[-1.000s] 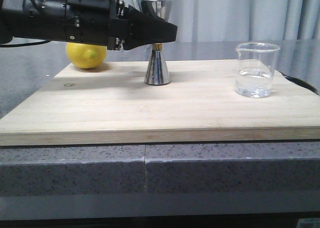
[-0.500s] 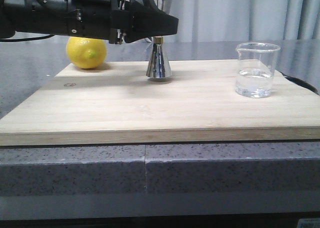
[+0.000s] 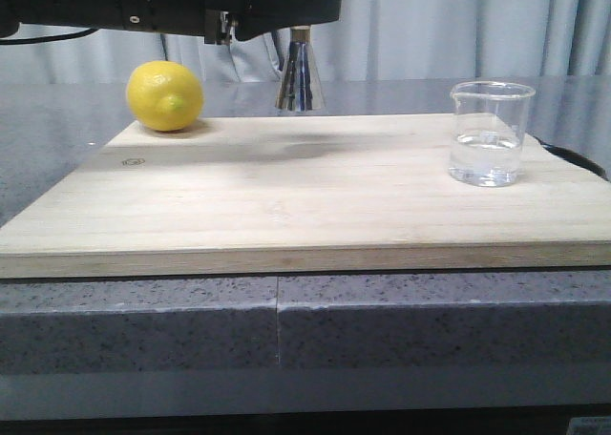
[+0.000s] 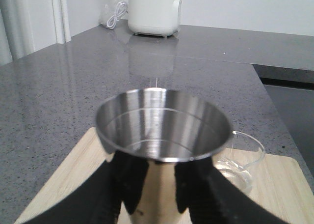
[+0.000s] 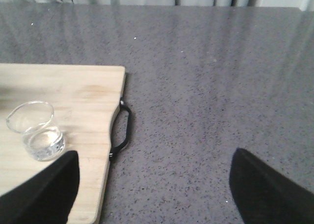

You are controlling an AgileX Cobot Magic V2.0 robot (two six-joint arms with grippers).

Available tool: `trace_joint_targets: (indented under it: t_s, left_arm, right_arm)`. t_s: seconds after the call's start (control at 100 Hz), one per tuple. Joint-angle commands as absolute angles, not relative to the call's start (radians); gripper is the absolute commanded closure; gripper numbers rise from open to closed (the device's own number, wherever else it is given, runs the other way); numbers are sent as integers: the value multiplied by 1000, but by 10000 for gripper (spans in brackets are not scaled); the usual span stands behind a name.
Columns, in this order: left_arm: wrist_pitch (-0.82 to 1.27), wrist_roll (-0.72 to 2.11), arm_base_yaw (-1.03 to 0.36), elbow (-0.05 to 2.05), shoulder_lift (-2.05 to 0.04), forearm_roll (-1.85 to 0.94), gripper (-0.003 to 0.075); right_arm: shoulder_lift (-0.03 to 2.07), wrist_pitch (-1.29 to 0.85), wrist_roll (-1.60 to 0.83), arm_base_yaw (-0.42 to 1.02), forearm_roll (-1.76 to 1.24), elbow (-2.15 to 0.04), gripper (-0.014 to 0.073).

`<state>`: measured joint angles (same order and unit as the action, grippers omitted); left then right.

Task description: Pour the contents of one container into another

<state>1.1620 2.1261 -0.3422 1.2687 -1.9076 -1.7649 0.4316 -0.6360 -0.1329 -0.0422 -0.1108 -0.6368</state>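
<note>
Nearest the front edge, the grey speckled worktop (image 3: 382, 330) carries a pale wooden cutting board (image 3: 315, 206) that spans most of its width, with a dark loop handle (image 5: 122, 128) at its right end. On the right part of the board, about midway back, stands the glass beaker (image 3: 490, 134), upright, its pouring lip turned to the left, a shallow layer of clear liquid in its bottom; it stands alone, well apart from both arms. At the far left of the board rests a yellow lemon (image 3: 165, 95). Above the far edge of the board, right of the lemon, the steel jigger (image 3: 300, 75) hangs clear of the wood, upright, its lower cone and the thin gold band at its waist showing beneath the black left gripper (image 3: 301, 15), which reaches in from the left along the top of the front view. In the left wrist view the jaws are clamped on the jigger around its narrow middle, one dark finger on each side, and its open upper cup looks empty inside; the beaker shows just beyond it, lower and to the right in the scene. The right gripper (image 5: 152, 184) hangs over the bare worktop to the right of the board, jaws spread wide with nothing between them, and the beaker stands to their left on the board. A white appliance (image 4: 154, 10) sits at the far back of the worktop.
</note>
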Motion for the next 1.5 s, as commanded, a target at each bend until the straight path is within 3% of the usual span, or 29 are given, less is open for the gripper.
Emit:
trace_joint_targets:
  t_s: [0.0,0.15,0.41,0.87,1.36,1.49]
  left_arm:
    - [1279,2115,-348,1299,-1847,-1853,461]
    - [1279,2115,-348,1299,-1847,-1853,461]
    - [1279,2115,-348,1299,-1847,-1853,461]
    - [1264,2115,-348,1299,-1857,-1851,461]
    - [1264,2115,-348,1299,-1857,-1851,461]
    - [1264,2115,-348,1299,-1857,-1851,461]
  right_arm:
    - [497,-610,-264,-47,-199,-697,27]
    - [577,-631,-362,-11,-326,-710,27]
    - [622,-610,-362,213,-229,-710,27]
    - [631,-325,-384,223,-418,-528,27]
    - [636,-266,-385,225,-409,-476,27]
    - [635,-131,-127,275,-180,-442,27]
